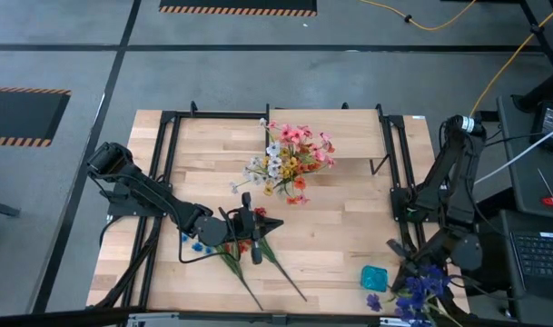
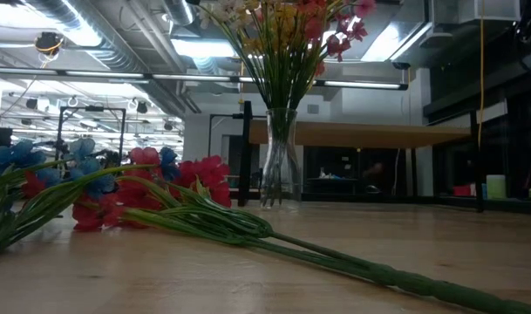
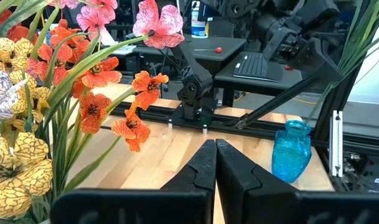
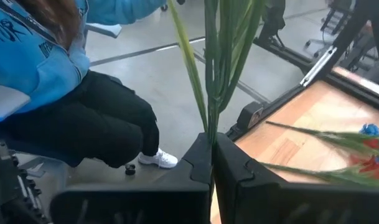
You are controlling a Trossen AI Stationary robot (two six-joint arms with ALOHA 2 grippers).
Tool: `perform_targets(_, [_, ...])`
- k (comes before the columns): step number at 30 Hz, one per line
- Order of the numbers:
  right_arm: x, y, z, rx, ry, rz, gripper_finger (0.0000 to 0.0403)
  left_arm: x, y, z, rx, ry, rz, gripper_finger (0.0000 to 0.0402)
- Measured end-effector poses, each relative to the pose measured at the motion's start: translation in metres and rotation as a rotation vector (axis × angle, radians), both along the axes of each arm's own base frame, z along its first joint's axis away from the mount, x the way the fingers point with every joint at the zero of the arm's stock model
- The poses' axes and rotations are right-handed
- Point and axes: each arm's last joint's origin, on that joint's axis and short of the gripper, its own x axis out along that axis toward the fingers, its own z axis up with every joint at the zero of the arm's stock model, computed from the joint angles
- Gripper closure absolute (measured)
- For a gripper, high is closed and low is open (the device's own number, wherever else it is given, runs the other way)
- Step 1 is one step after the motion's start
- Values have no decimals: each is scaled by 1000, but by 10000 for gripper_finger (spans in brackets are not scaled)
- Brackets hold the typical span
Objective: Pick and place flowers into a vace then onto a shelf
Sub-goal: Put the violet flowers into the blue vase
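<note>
A: Fingers? The left gripper [image 3: 214, 163] is clenched, empty, over loose red and blue sprays [image 1: 229, 243]. The right gripper [image 4: 212, 163] pinches green stems of purple-blue flowers [image 1: 419, 289].

B: Vase? The clear glass vase of mixed flowers [image 1: 290, 156] stands mid-table, beside the raised pale wood shelf [image 1: 358, 134].

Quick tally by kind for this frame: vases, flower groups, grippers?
Vases: 2, a clear glass vase holding a mixed bouquet, and a small blue vase, empty.
Flower groups: 3, the bouquet, loose red and blue sprays on the table, and a blue-purple spray in the right gripper.
Grippers: 2, right and left gripper, both shut.
Total: 7
</note>
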Motion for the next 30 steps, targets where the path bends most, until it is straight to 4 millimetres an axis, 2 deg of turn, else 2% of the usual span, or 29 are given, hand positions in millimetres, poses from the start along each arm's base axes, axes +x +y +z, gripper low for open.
perform_targets(10, [-1,-9,-39,12,-32,-71,403,0,0,0,-11,-3,1,399])
perform_targets(30, [-3,-15,-51,14,77,-107,393,0,0,0,-14,-4,1,398])
